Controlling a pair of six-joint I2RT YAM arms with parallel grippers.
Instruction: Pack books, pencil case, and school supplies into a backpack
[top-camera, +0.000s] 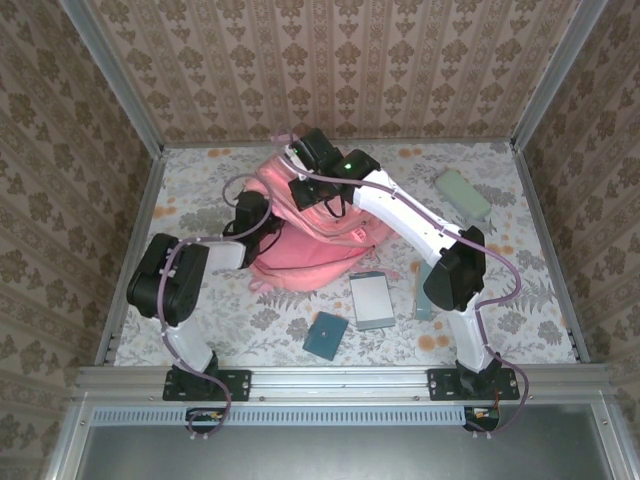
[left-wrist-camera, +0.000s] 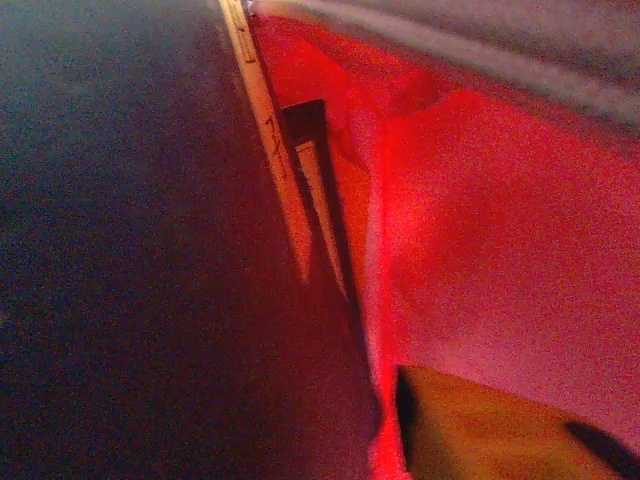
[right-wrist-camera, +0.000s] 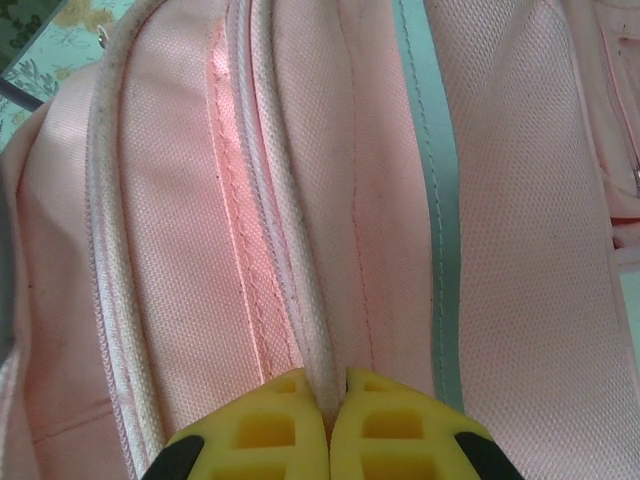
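Two grippers are busy at the backpack (top-camera: 320, 255). My right gripper (right-wrist-camera: 335, 400) has its yellow tips squeezed together, with a raised pink seam of the bag pinched between them. My left gripper (top-camera: 256, 222) is poked into the side of the bag, and it is partly open. In its wrist camera, a dark blue book (left-wrist-camera: 100, 250) lies close on its left. Its own yellow finger shows low on the right, with red-lit bag cloth around them.

I think the step is holding the mouth of the bag up so the books sit flat inside. To do it well, I would hold the pinch firm and lift gently, straight up, so the seam does not slip out. I would slide the left gripper out slowly so it does not drag a book along.

Other things wait on the tabletop (top-camera: 200, 190). A thin pale book (top-camera: 372, 299) and a dark-teal pad (top-camera: 327, 335) lie on my side of the right gripper, just past the bag. A slim pale-teal box (top-camera: 422, 305) lies beside them, partly under my right arm, so that arm is in the way. The mint pencil case (top-camera: 462, 193) is well off to the right gripper's right.
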